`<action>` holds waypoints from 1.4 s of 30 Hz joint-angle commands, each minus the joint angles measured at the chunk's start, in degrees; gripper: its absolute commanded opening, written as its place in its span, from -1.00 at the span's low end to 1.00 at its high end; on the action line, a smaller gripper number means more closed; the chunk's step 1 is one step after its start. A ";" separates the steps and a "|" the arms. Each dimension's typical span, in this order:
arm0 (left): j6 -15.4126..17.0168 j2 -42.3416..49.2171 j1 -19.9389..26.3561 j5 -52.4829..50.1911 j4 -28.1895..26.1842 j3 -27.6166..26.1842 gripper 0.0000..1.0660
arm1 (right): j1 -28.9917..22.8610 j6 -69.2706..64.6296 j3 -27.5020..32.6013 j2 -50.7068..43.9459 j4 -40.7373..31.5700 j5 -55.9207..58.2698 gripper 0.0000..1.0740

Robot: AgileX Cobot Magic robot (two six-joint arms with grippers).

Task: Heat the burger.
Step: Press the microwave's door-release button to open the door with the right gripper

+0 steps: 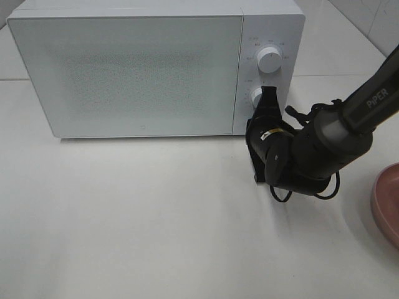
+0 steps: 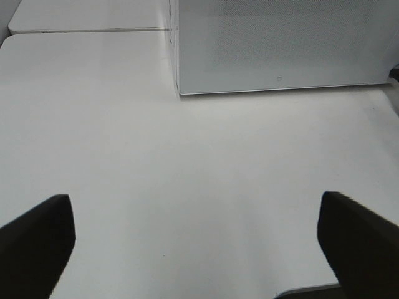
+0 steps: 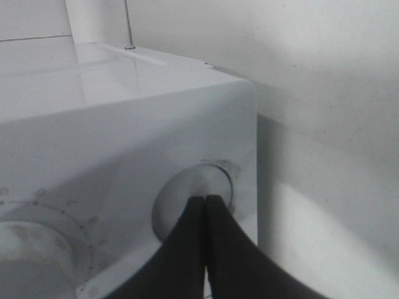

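White microwave (image 1: 124, 68) sits at the back of the white table (image 1: 156, 218), door shut flat, frosted front, nothing inside can be made out through it. Control panel on the microwave's right side has two round white dials, upper dial (image 1: 269, 59) and lower dial (image 1: 255, 96). Right gripper (image 1: 268, 93) reaches in from the right of the exterior view, black arm marked PiPER behind it, cable looped under the wrist. Its jaws are clenched, the two black tips pressed together with no gap and nothing between them. In the right wrist view the joined tips sit right in front of the lower dial's rim; contact looks likely but can't tell for sure. Left gripper (image 2: 194, 208) shows only in the left wrist view, jaws released wide, black fingers (image 2: 37, 243) far apart at either edge, nothing between them but bare table. It hangs over the table, well apart from the microwave, facing the door's lower corner; it's outside the exterior view. Pink plate (image 1: 386, 199) at the right edge of the table, cut off by the frame, the visible part is bare. Burger: not visible in any view, so its location can't be told; neither gripper has it
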State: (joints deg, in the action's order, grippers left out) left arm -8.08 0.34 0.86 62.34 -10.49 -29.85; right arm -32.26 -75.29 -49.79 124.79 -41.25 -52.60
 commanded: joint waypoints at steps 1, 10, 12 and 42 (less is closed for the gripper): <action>0.06 0.97 -0.29 -0.80 -0.11 0.11 0.83 | 0.23 0.92 -0.92 0.06 -0.29 -1.49 -1.00; 0.06 0.97 -0.29 -0.80 -0.11 0.11 0.83 | 0.23 2.06 -1.38 0.06 -1.83 -4.58 -1.00; 0.06 0.97 -0.29 -0.80 -0.11 0.11 0.83 | 0.23 2.06 -1.60 0.06 -1.95 -4.87 -1.00; 0.06 0.97 -0.29 -0.80 -0.11 0.11 0.83 | 1.43 9.05 -11.97 1.26 -5.67 -7.45 -1.00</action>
State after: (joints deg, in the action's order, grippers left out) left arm -8.08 0.34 0.86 62.34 -10.49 -29.85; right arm -33.12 -66.86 -56.89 126.80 -54.55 -50.31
